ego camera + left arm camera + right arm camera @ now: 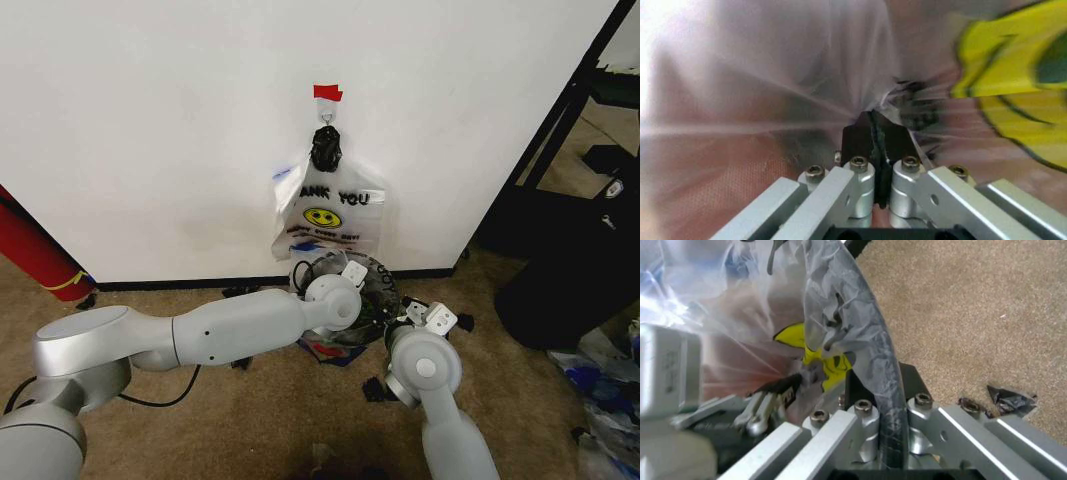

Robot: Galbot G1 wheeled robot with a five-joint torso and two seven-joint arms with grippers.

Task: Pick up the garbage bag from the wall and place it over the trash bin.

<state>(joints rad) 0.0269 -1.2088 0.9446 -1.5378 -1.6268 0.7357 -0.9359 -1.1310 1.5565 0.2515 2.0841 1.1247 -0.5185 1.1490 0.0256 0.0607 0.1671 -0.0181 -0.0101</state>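
Garbage bag [773, 75], a thin see-through film with a yellow print, is at the trash bin [378, 285], low in the centre of the head view. The left gripper [875, 125] is fully closed on a fold of it, probably to keep the film stretched. The right gripper [883, 385] is closed over the bin rim, film and rim together, it seems to fix the edge there. Farther up, a smiley bag [325, 215] hangs on the wall [150, 120] under red tape [327, 92].
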